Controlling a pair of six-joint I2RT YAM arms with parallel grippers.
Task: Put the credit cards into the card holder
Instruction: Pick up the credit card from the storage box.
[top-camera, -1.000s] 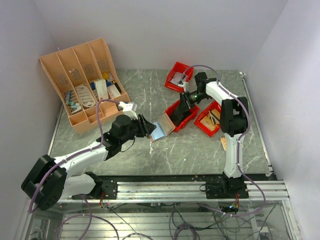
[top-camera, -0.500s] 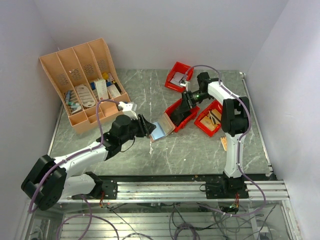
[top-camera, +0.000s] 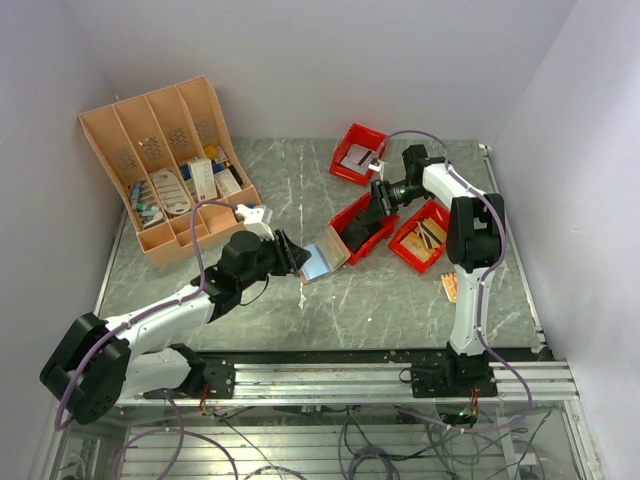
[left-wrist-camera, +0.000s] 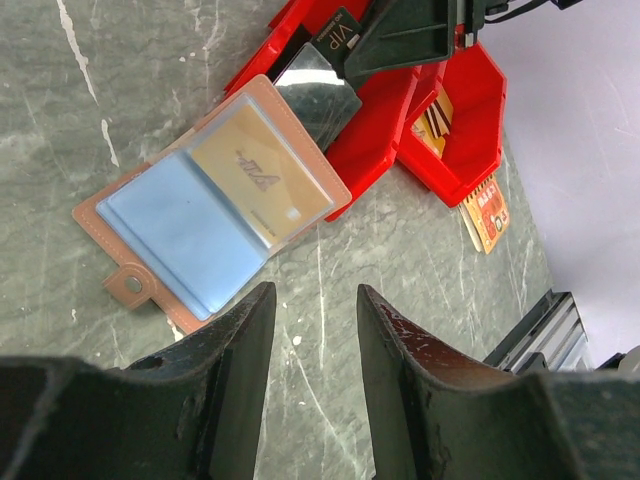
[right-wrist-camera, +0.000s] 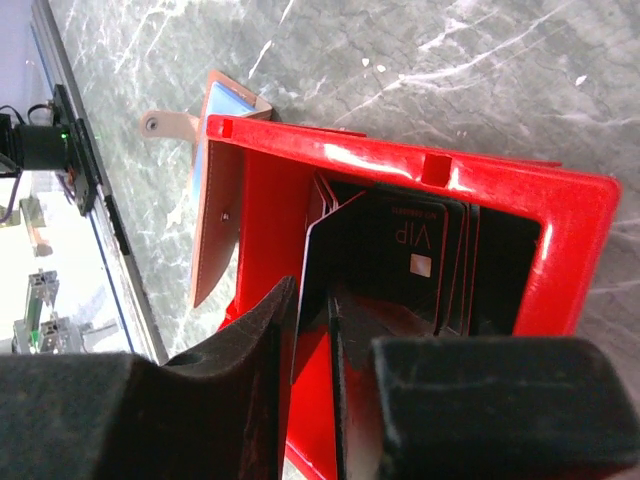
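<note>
One card holder (left-wrist-camera: 215, 215) lies open on the table (top-camera: 300, 190), touching a red bin (top-camera: 362, 225). My right gripper (right-wrist-camera: 315, 310) is in that bin, jaws closing around a black card (right-wrist-camera: 330, 250). My left gripper (left-wrist-camera: 315, 300) hovers near the holder, jaws apart, empty. Next, I think, I lift the card and slide it into a pocket.

The red bin (right-wrist-camera: 400, 165) hides little of the card holder (right-wrist-camera: 215, 210) at its 9 o'clock; fingers (right-wrist-camera: 240, 350) of the right gripper (right-wrist-camera: 318, 305) cover the black card (right-wrist-camera: 320, 255) at its lower end.
</note>
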